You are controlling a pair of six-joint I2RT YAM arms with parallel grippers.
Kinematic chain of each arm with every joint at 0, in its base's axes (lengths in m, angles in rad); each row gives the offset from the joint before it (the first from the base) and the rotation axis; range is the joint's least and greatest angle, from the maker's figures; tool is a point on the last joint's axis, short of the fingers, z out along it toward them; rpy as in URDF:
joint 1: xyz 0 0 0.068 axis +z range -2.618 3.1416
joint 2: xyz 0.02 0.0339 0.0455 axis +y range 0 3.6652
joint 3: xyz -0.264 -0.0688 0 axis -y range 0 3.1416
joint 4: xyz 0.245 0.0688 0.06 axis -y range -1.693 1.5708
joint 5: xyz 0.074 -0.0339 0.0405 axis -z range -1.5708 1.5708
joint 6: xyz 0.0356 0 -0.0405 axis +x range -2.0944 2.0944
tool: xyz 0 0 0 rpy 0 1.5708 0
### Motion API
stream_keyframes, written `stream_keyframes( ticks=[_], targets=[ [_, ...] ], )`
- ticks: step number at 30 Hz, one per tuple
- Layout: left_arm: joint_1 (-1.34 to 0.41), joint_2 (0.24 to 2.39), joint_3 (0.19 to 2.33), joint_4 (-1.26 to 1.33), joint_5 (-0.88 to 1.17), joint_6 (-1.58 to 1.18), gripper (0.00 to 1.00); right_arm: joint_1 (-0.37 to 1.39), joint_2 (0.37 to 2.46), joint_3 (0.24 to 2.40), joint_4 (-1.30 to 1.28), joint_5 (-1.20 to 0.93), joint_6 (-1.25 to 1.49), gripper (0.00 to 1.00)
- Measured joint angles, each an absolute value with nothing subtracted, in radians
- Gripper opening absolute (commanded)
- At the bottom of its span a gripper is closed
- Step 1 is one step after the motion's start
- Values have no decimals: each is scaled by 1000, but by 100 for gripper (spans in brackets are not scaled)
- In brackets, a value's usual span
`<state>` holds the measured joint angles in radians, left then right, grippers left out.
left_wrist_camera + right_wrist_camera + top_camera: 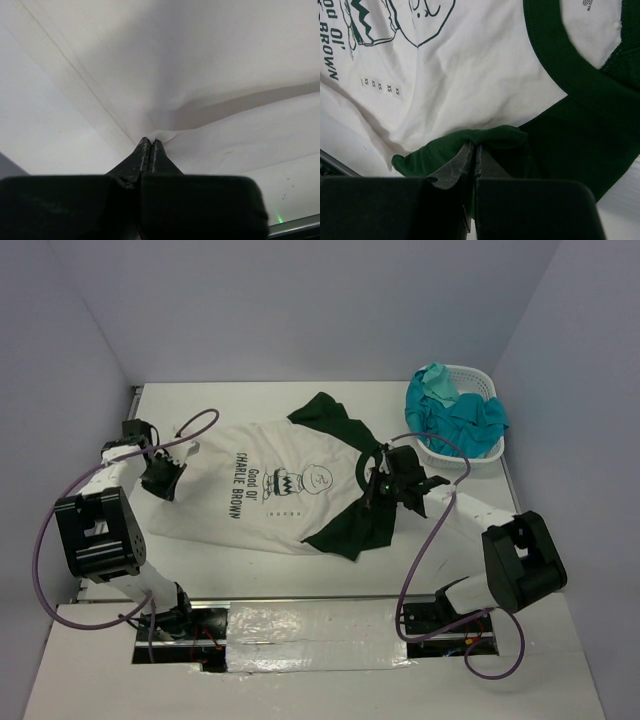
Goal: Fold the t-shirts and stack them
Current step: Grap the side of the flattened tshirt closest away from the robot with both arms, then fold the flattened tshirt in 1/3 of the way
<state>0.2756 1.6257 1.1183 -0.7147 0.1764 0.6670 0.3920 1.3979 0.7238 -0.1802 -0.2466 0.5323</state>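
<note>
While the white t-shirt [250,500] lies spread across the bench [200,405], the left pincer [150,144] pinches its white hem edge and the right pincer [474,149] pinches its green sleeve fold; lift both edges evenly, keeping the cloth taut, to fold cleanly. The lattice basket [487,380] at the far right holds teal t-shirts [465,420]

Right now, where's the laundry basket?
Top view: the laundry basket sits at the table's far right corner, holding the teal tees, just right of the white tee and its dark green sleeve.
</note>
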Motion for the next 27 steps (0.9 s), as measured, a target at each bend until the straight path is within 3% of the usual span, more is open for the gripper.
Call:
stream_keyframes(
  ticks=[15,27],
  targets=[
    [363,1565,1153,-615,123,516,0,301,1401,864,-196,-241,501,0],
    [358,1602,1145,-461,127,440,0,297,1615,1043,-202,-215,441,0]
  ],
)
